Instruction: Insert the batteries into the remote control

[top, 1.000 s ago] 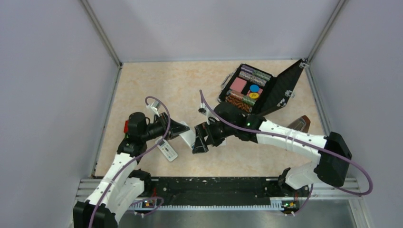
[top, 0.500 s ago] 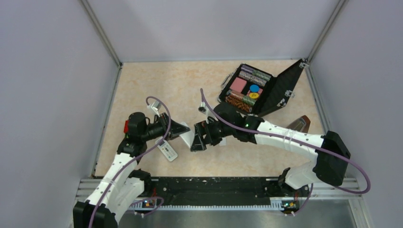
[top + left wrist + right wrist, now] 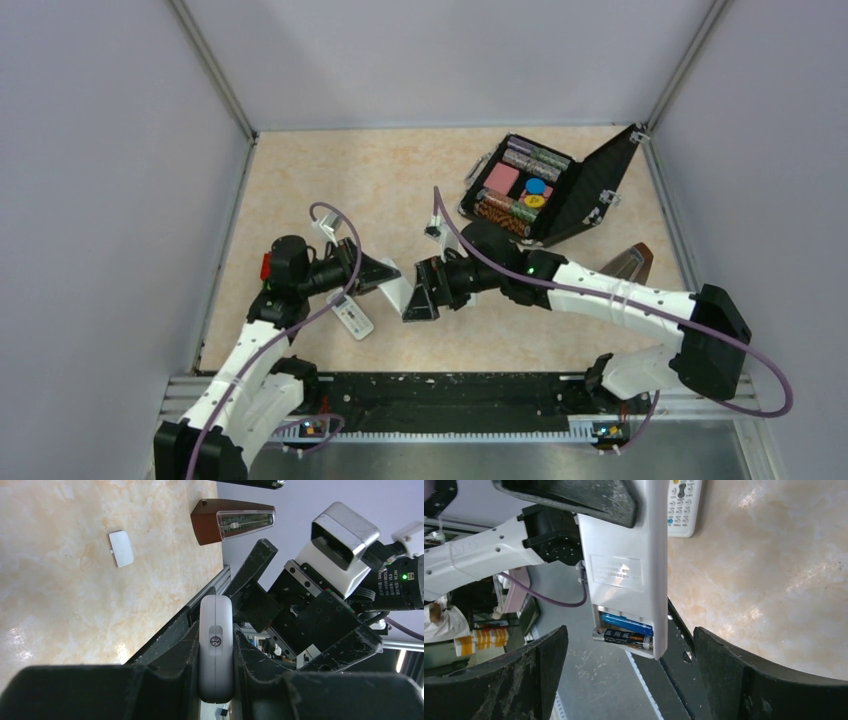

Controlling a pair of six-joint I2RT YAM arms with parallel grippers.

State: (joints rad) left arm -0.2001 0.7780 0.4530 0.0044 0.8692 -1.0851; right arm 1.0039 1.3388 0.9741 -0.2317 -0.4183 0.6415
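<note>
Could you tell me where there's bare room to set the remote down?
The table's far-left corner, between back wall and open case, is bare. So is the strip between right arm and near rail. Crowded: the middle, where left gripper and right gripper meet at the remote control, beside a second remote.

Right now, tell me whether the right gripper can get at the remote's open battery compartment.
Probably yes. The left gripper holds the remote control up, two batteries exposed in its uncovered back, facing the open right gripper, with nothing between.
</note>
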